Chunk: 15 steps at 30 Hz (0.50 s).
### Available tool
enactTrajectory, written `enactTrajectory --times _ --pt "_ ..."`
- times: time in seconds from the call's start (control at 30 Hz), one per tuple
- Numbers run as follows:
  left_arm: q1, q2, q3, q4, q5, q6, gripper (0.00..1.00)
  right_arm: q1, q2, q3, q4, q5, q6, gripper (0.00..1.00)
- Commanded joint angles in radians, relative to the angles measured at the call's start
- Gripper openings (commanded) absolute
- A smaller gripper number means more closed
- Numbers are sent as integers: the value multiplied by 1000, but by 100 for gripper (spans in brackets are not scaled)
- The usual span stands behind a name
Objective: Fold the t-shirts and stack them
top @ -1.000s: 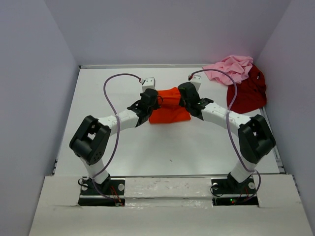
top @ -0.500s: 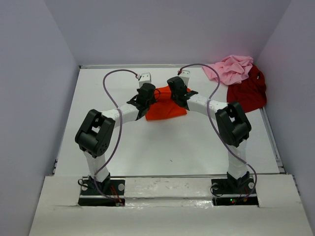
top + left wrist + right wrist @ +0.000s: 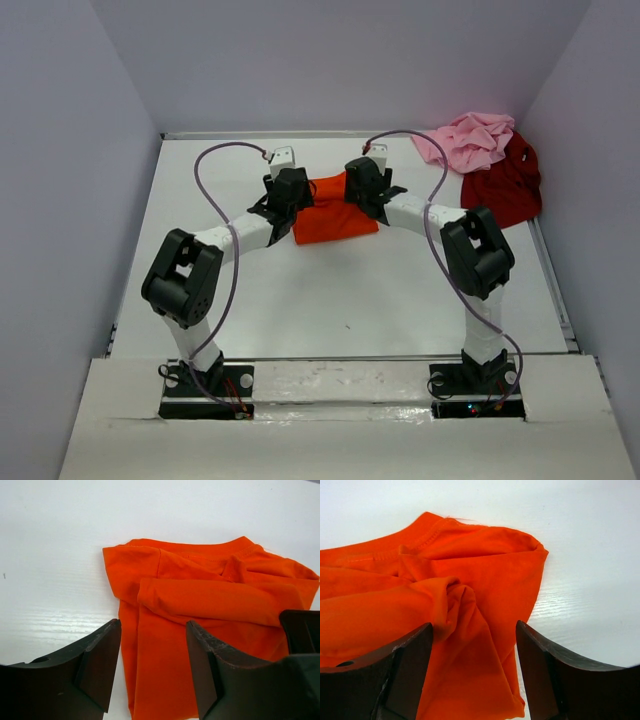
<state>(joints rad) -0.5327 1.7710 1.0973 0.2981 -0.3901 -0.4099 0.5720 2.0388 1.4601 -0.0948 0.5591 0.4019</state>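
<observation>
1. The white worktop [image 3: 350, 300] fills the floor of a pale, walled enclosure and carries all 3 t-shirts.
2. The left arm [image 3: 235, 240] and the right arm [image 3: 440, 220] reach forward from their bases at the near edge and lean in towards each other, meeting at the orange garment around the middle of the far half.
3. The orange t-shirt [image 3: 335, 218] lies on the worktop between the 2 wrists, roughly folded, with its collar edge on the far side (a thick fold runs across it in the left wrist view, and the cloth is bunched into a twist in the right wrist view).
4. The dark red t-shirt [image 3: 505, 195] lies crumpled at the far right, against the right wall and well apart from the orange one.
5. The light pink t-shirt [image 3: 470, 140] sits crumpled in the far right corner, touching the dark red one and partly lying over its far edge.
6. The left claw [image 3: 152, 630] is spread wide over the orange t-shirt's left edge, gripping nothing.
7. The right claw [image 3: 474, 630] is likewise parted, over the bunched right edge, with the cloth loose between its fingers.
</observation>
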Motion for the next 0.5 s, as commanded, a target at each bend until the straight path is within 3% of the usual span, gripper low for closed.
enactTrajectory --times 0.0,0.47 --pt "-6 -142 -53 22 -20 -30 64 -3 -103 -7 78 -37 -54 72" --pt "-69 -403 -237 -53 34 -90 66 -3 -51 104 37 -300 -130 73"
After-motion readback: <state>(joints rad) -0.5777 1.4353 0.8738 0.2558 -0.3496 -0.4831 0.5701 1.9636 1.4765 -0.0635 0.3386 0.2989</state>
